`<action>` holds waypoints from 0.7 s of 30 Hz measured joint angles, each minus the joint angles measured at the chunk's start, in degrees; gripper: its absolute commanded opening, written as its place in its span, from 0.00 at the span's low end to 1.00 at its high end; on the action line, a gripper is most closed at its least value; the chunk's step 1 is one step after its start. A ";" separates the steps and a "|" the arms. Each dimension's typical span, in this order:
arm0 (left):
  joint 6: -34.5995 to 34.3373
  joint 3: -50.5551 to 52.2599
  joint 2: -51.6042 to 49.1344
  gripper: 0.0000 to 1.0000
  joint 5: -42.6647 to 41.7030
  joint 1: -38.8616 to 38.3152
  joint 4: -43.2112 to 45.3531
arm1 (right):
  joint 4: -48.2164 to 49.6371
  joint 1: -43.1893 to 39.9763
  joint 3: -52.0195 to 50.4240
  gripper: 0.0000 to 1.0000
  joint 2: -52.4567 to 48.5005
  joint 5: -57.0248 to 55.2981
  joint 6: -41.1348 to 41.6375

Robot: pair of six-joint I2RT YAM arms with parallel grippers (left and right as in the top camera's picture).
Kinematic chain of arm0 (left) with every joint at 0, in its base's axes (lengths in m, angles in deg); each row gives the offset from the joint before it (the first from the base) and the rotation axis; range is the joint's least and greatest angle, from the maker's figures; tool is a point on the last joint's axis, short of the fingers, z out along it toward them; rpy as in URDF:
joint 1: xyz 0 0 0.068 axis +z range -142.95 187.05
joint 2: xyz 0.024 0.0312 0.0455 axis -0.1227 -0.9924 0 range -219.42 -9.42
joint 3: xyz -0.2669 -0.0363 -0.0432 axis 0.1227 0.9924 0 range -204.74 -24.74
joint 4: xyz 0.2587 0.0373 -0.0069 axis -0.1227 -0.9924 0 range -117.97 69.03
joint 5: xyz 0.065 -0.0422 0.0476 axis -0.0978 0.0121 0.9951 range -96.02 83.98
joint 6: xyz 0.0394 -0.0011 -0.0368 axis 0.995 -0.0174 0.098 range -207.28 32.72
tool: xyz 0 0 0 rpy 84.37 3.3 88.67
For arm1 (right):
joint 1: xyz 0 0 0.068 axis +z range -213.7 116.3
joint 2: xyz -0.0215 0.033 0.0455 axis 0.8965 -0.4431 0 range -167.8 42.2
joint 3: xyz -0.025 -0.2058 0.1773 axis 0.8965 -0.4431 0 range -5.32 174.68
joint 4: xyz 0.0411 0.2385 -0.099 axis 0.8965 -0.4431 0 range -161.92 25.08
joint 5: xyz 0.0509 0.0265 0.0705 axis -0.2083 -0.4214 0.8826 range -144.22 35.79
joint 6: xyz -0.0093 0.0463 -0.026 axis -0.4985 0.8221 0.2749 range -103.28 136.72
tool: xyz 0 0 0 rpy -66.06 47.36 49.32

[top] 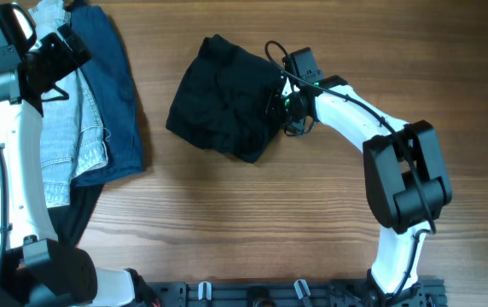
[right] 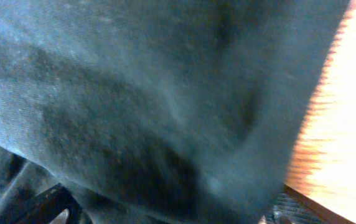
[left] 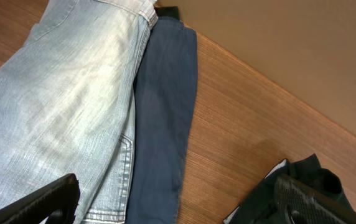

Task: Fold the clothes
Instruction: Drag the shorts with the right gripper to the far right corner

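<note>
Right tool (top: 280, 101) spread wide at the right edge of the bunched black garment (top: 223, 107), mid-counter (top: 252, 222).
Blurred dark cloth fills its wrist view, with the fingers (right: 44, 208) far apart at the lower corners. The left tool (left: 178, 202), also parted and empty, hangs over light jeans (left: 60, 106) overlapping a dark-blue garment (left: 165, 112) at the brown wood-grain counter's left end. A plain tan surface (left: 302, 43) lies beyond the counter's edge.

Overhead view evenly lit, sharp; faint soft shadow cast beside black garment (top: 223, 98). Left wrist view clear, mild sheen seen on light jeans (left: 60, 93). Right wrist view blurred, dim, filled by garment; table (right: 343, 124) strip overexposed at right edge.
</note>
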 measured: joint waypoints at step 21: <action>0.00 0.00 -1.70 1.00 -0.22 0.00 -0.55 | 8.24 -32.00 -0.13 0.04 -2.23 9.51 -2.84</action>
